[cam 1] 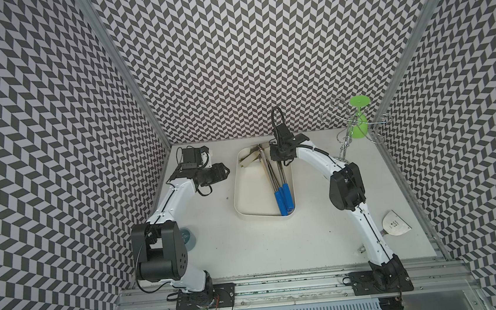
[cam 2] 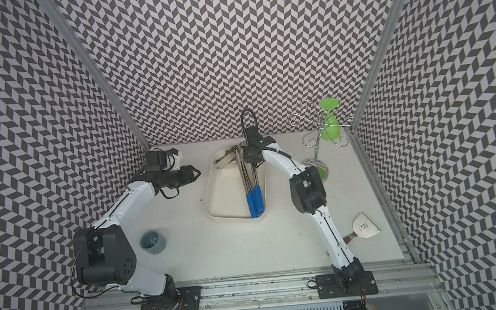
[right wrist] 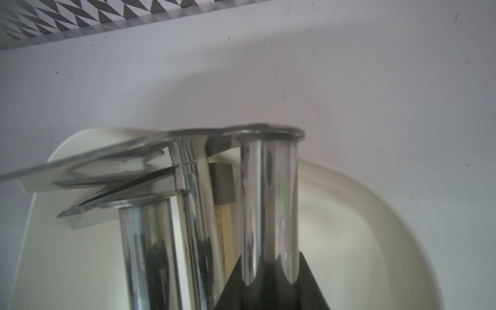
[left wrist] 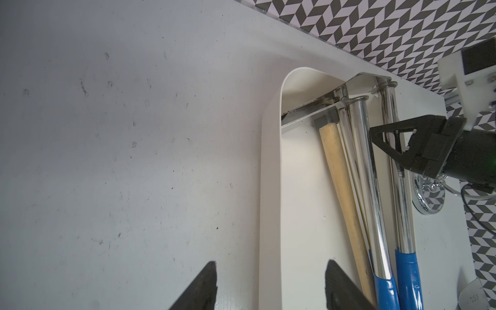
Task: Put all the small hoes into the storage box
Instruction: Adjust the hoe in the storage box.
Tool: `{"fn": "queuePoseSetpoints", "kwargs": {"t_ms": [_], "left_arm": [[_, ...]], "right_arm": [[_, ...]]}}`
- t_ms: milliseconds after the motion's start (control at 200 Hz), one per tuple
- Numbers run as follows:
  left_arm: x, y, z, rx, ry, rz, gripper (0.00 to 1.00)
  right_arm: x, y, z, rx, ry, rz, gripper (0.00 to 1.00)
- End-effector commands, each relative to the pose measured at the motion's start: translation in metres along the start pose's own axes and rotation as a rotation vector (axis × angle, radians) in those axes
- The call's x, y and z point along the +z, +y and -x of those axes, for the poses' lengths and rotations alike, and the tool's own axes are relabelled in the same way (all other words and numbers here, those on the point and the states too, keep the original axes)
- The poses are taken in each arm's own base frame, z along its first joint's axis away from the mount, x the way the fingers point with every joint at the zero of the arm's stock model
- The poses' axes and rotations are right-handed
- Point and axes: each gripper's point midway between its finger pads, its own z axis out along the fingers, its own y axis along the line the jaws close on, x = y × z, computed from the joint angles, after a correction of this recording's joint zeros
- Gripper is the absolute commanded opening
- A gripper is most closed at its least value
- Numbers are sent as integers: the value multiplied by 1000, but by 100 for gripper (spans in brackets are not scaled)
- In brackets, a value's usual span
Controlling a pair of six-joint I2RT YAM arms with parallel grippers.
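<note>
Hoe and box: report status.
Left gripper open beside box. Right gripper shut on hoe, in box. Other hoes alongside, nothing blocking.

Scraper blade [cam 1: 395, 225] carries small marks — unreadable.

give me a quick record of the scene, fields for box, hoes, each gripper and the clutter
storage box: cream tub, mid-table, holding several hoes
right gripper: shut on chrome shaft of small hoe, near its head, at the box's far end
left gripper: open, empty, beside the box
also in box: wooden-handled hoe
clutter: green goblet hung on wire rack, scraper, blue-grey cup
</note>
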Motion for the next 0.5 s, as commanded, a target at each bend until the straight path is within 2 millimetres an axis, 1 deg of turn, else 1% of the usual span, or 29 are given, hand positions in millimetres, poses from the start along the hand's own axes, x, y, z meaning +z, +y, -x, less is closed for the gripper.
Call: {"fn": "queuePoseSetpoints", "kwargs": {"t_ms": [0, 105, 185, 340, 496], "left_arm": [[-5, -4, 7, 21, -21, -18, 65], [-4, -4, 6, 21, -18, -22, 65], [-3, -4, 6, 18, -15, -26, 65], [-2, -4, 4, 17, -11, -31, 65], [-2, -5, 2, 17, -6, -38, 65]], "right_arm": [[-32, 10, 27, -43, -102, -33, 4], [-43, 13, 26, -79, -126, -89, 3], [-48, 22, 24, -110, -141, -112, 2], [-54, 38, 20, -158, -176, -165, 2], [-57, 44, 18, -182, -201, -212, 2]]}}
